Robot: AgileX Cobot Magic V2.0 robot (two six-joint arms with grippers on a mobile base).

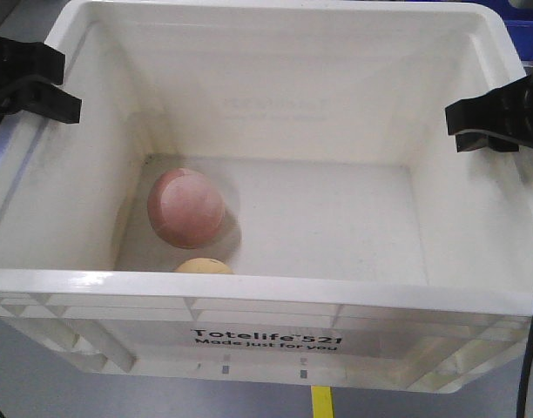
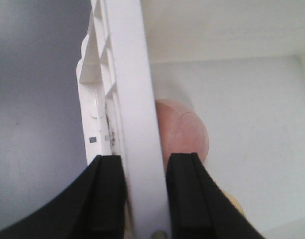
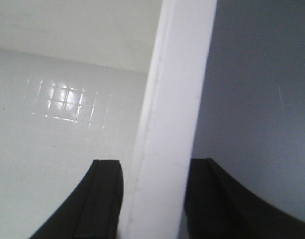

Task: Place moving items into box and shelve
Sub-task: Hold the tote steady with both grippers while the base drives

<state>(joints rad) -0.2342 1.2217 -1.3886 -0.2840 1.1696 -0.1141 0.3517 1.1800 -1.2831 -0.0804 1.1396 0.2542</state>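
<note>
Inside the box (image 1: 249,287), near-left on its bottom, we noted the ball (image 1: 186,209). The yellow object (image 1: 203,266) lay just nearer, close against the ball and half hidden by the near rim. The left gripper (image 2: 145,159) straddled the left rim, one finger inside and one outside, both pressed against it. The right gripper (image 3: 155,164) clamped the right rim likewise. We saw grey floor (image 1: 40,374) beyond the near wall.

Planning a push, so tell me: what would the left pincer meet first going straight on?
The white crate: its rim sits between the fingers, so the left pincer would likely just seat deeper on it.
</note>
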